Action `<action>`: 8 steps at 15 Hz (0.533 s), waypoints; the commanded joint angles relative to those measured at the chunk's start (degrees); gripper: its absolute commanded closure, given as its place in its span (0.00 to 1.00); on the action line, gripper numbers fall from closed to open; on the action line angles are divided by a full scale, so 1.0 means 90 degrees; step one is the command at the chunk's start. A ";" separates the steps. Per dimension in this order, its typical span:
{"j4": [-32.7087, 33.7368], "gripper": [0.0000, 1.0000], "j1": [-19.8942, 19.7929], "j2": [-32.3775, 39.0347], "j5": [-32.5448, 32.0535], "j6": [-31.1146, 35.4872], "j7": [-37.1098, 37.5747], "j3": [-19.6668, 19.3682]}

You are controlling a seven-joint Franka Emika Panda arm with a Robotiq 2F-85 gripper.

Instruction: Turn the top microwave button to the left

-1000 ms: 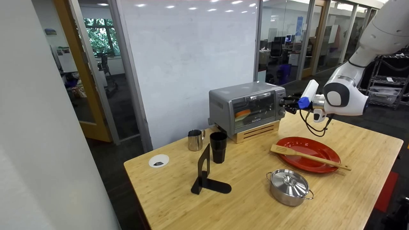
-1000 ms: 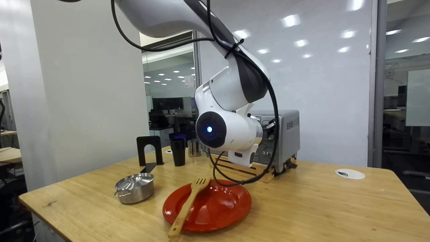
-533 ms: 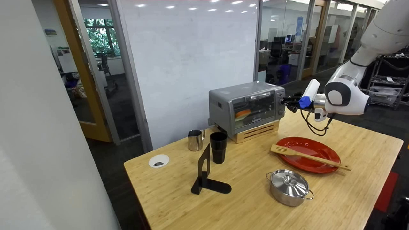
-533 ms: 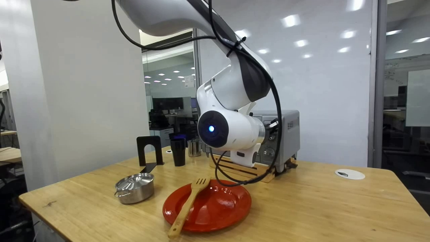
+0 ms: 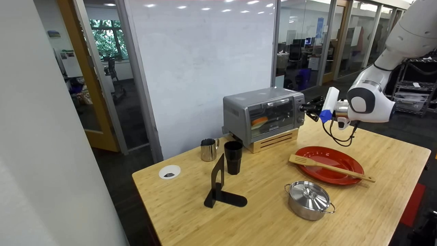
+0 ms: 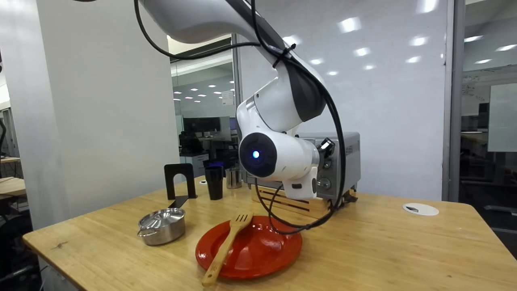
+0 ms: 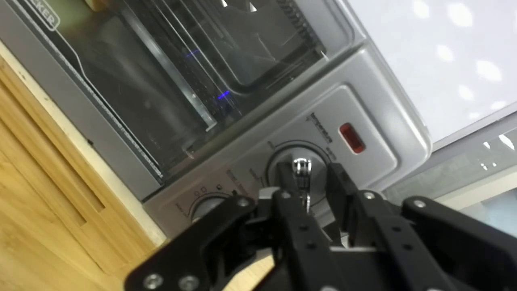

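Note:
The grey toaster-style microwave (image 5: 263, 96) stands on a wooden base at the back of the table and also shows in an exterior view (image 6: 350, 161). Its top knob (image 7: 302, 166), round with a raised shiny grip, sits beside a red indicator light in the wrist view. A lower knob (image 7: 207, 205) is partly covered by my fingers. My gripper (image 7: 311, 167) has one finger on each side of the top knob's grip. The left finger is close to the grip; contact cannot be told. A gap shows at the right finger. The gripper (image 5: 305, 108) hides the top knob in an exterior view.
A red plate (image 5: 328, 155) with a wooden spatula (image 5: 336, 168) lies below the arm. A lidded pot (image 5: 309, 203), a black cup (image 5: 233, 159), a steel pitcher (image 5: 208, 151) and a black bookend (image 5: 222, 196) stand on the table. Loose cables (image 6: 288, 232) hang under the wrist.
The wrist has rotated, so the white camera mount stands more upright and the cables have swung. The arm shifted slightly toward the right in an exterior view. The table items have not moved.

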 commanded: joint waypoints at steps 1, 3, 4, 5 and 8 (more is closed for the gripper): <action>-0.0004 0.94 0.0136 0.0085 -0.0279 -0.0251 -0.0677 -0.0140; -0.0014 0.94 0.0155 0.0094 -0.0420 -0.0315 -0.1117 -0.0203; -0.0018 0.94 0.0151 0.0097 -0.0490 -0.0330 -0.1330 -0.0215; -0.0023 0.94 0.0147 0.0099 -0.0561 -0.0367 -0.1575 -0.0234; -0.0041 0.94 0.0109 0.0096 -0.0734 -0.0461 -0.2182 -0.0236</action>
